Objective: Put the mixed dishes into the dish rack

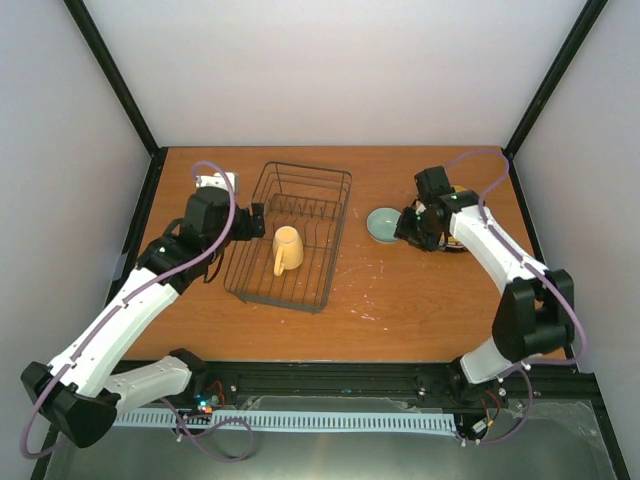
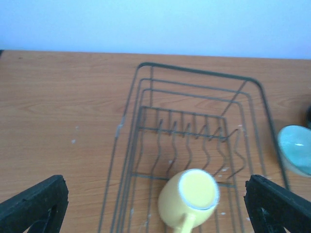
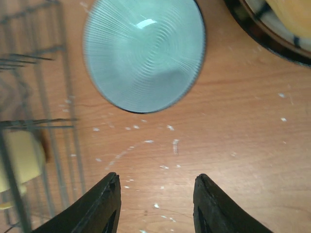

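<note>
The dark wire dish rack (image 1: pixel 325 195) stands left of the table's middle. The yellow mug (image 1: pixel 287 248) stands upside down inside it. In the left wrist view the mug (image 2: pixel 192 196) is below and between my fingers, on the rack's wires (image 2: pixel 146 97). My left gripper (image 1: pixel 257 222) is open and empty over the rack's left side. The mint-green bowl (image 1: pixel 383 224) sits on the table right of the rack. My right gripper (image 1: pixel 408 228) is open and empty just beside the bowl (image 3: pixel 143 53). A stack of plates (image 3: pixel 272 29) shows at the right wrist view's top right corner.
The wooden table (image 1: pixel 400 290) has white walls and black frame posts on three sides. The right arm covers most of the plate stack in the top view. The rack's edge and the mug (image 3: pixel 19 160) show at the left of the right wrist view.
</note>
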